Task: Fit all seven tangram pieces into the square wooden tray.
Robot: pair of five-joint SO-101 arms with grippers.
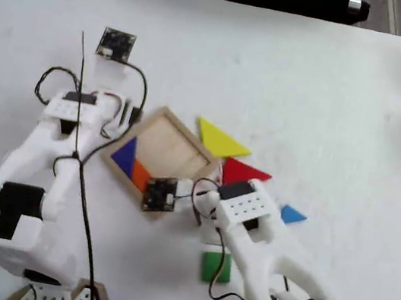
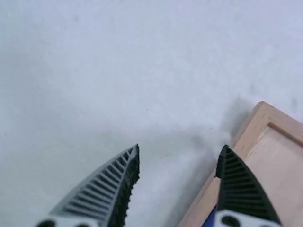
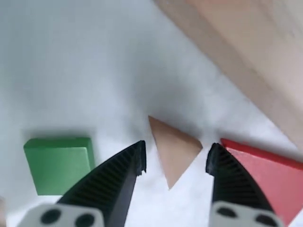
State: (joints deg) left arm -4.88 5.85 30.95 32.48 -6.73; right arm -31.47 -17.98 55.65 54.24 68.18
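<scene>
Wood first: the square wooden tray (image 1: 174, 146) sits turned like a diamond, a little left of centre in the high view, on the white table (image 1: 326, 86). Two pieces lie inside it along its lower-left side, a blue piece (image 1: 124, 154) and an orange piece (image 1: 140, 175), edge to edge. The rest of the tray floor shows plain wood.

Loose pieces on the table, high view:
- yellow triangle (image 1: 220, 139), just off the tray's upper-right edge
- red triangle (image 1: 243, 172), just below the yellow one, near the tray's right corner
- small blue triangle (image 1: 292, 215), further right, apart from the others
- green square (image 1: 215, 266), lower centre, beside the right arm (image 1: 260, 252)

Left arm (image 1: 44, 162) fills the left of the high view, its head by the tray's left corner. In its wrist view the left gripper (image 2: 180, 153) has its fingers spread wide and holds nothing; one finger lies over the tray's rim (image 2: 246, 137), the other over bare table.

Right gripper (image 3: 176, 145) is likewise spread apart. A tan triangle (image 3: 174, 149) lies flat on the table in the gap between its fingers (no clear contact with either). The green square (image 3: 59, 163) sits just beside one finger, the red triangle (image 3: 265, 165) just beside the other, and the tray's edge (image 3: 236, 61) runs beyond them.
</scene>
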